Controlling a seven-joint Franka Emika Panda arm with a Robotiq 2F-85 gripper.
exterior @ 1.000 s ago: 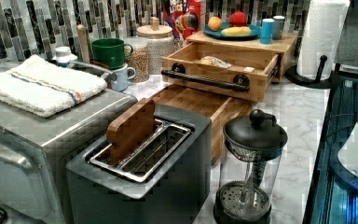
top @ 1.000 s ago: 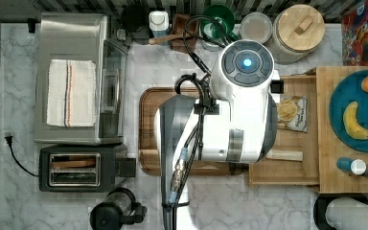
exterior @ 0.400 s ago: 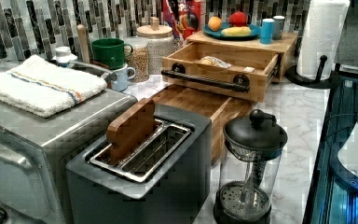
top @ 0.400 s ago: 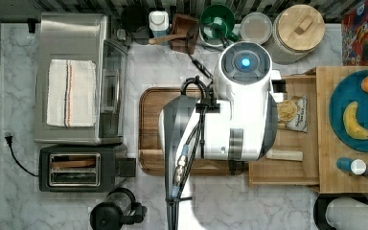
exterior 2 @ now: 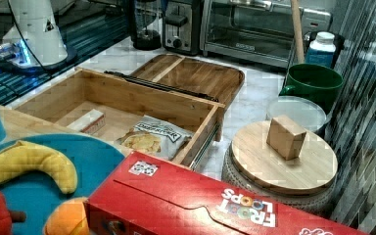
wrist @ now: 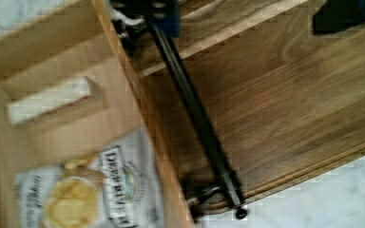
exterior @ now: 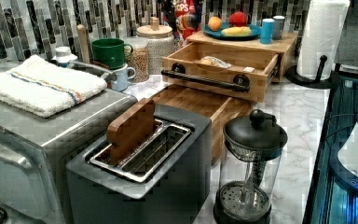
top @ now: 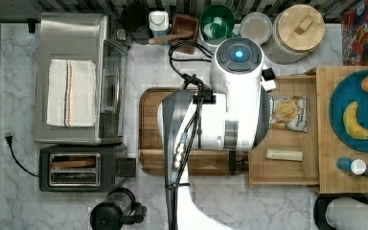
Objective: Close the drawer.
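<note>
The drawer (exterior: pixel 223 70) was pulled out w/ its open side up, sticking out from under the light wood top (top: pixel 326 120) that held the blue plate (top: pixel 352 98). In the left view its black bar handle (exterior: pixel 208 80) faced the brown tray (exterior: pixel 200 100), which lay just in front of it on the marble counter (top: pixel 19 110). Inside the drawer were a chip bag (exterior 2: pixel 149 137) & a small white bar (exterior 2: pixel 88 120), apart from each other. In the top view the white arm (top: pixel 235 96) hung over the tray & the drawer's front edge. The wrist view looked down on the handle (wrist: pixel 195 114), right by the chip bag (wrist: pixel 83 190). The jaws were open. Toaster (exterior: pixel 140 163) & glass coffee press (exterior: pixel 249 168) stood near the left view's front.
</note>
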